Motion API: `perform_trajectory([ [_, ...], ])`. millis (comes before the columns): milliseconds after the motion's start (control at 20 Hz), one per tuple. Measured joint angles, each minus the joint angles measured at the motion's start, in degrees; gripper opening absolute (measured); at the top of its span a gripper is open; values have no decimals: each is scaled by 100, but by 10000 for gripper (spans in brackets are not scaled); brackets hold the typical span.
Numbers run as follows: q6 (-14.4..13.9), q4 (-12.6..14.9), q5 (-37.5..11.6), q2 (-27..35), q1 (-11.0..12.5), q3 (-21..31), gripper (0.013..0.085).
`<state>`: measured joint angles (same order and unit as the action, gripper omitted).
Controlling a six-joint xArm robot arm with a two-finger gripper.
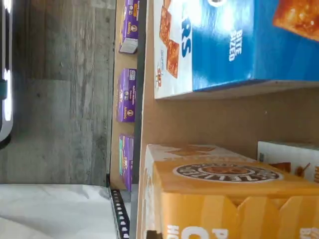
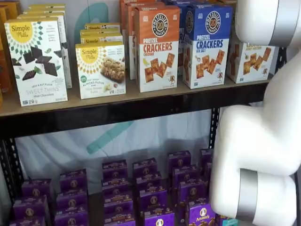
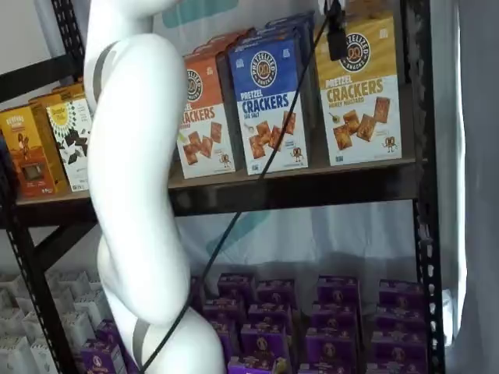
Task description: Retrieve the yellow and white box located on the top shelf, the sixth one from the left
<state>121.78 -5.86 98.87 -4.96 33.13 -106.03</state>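
The yellow and white box (image 3: 362,92) stands upright, long axis vertical, at the right end of the top shelf (image 3: 312,187), beside 1 blue box (image 3: 273,101). The gripper (image 3: 336,35) hangs directly before its upper face; finger state cannot be told.

orange cardboard Pretzel Crackers box (image 2: 156,48) beside blue cardboard Pretzel Crackers box (image 2: 207,45) | white Simple Mills boxes (image 2: 36,61) further along | small purple boxes (image 2: 153,200) in rows below | grey wood-look floor (image 1: 60,94)
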Motion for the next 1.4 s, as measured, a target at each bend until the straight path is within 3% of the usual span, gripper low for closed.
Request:
perform_trajectory([
  [500, 2, -36, 84, 24, 23, -99, 650],
  [550, 3, -44, 93, 27, 27, -109, 610],
  [700, 9, -55, 110, 31, 38, -133, 610],
  [1000, 53, -122, 371, 111, 136, -368, 610],
  [1400, 297, -180, 248, -472, 380, 179, 610],
])
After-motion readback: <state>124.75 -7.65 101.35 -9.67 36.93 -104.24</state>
